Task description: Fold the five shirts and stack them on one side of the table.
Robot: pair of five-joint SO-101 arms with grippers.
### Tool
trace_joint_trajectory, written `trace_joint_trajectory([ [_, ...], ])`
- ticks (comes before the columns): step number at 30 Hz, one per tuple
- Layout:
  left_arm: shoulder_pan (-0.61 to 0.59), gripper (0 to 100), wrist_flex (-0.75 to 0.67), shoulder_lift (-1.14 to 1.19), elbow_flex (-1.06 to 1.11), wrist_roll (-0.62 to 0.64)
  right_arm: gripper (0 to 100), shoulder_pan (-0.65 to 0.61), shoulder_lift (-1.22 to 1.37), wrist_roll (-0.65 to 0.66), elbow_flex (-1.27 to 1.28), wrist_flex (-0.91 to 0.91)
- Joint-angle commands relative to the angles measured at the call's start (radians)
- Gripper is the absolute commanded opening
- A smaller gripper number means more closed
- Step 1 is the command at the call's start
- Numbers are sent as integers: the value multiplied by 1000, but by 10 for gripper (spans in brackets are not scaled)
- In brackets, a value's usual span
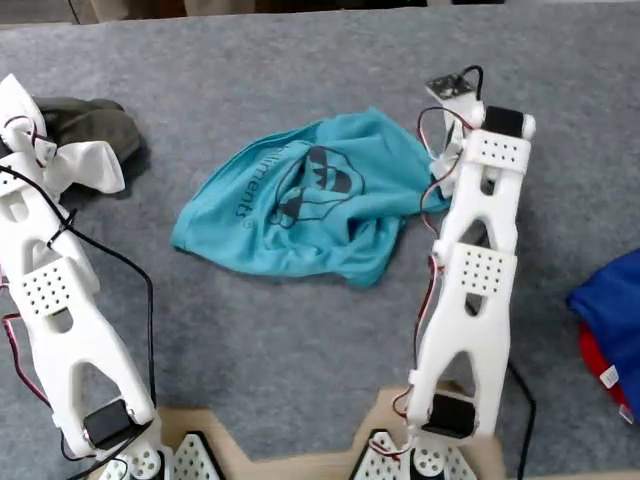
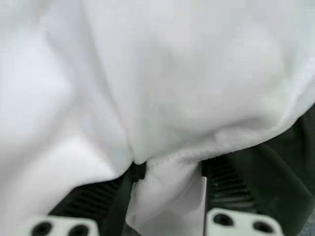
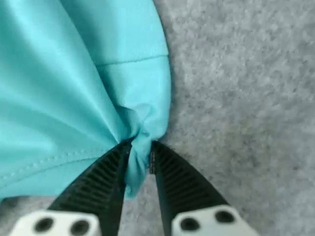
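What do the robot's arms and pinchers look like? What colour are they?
The left arm and right arm are white plastic, with dotted hole panels and black motors near the base. Thin red and black wires run along them. The left gripper and right gripper have black ribbed fingers on white mounts.

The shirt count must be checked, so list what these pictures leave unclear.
At the high view's right edge, the blue cloth and red cloth are cut off; folded or not is unclear.
In the high view the dark olive cloth heap sits partly behind the white cloth shirt in the left gripper.
There too, the right arm covers the crumpled teal printed shirt's hem by the right gripper.
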Motion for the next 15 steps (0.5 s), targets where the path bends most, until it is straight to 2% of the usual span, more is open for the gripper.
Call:
trace_joint_trajectory([
  [1,6,202,5,-18,-58,-2,5,48,-1,12,-110,44],
  [4,28,202,43,-41,-87,-2,5,101,-4,6,-191,49],
  [6,86,204,68,-93,-81,-2,5,110,-27,6,-180,48],
  [8,184,206,75,-143,-81,-2,5,107,-48,-18,-180,48],
  [11,359,208,55,-217,-81,-3,5,97,-61,-135,-182,11],
  [15,549,208,-63,-231,-31,-40,5,105,1,-226,-176,-66],
])
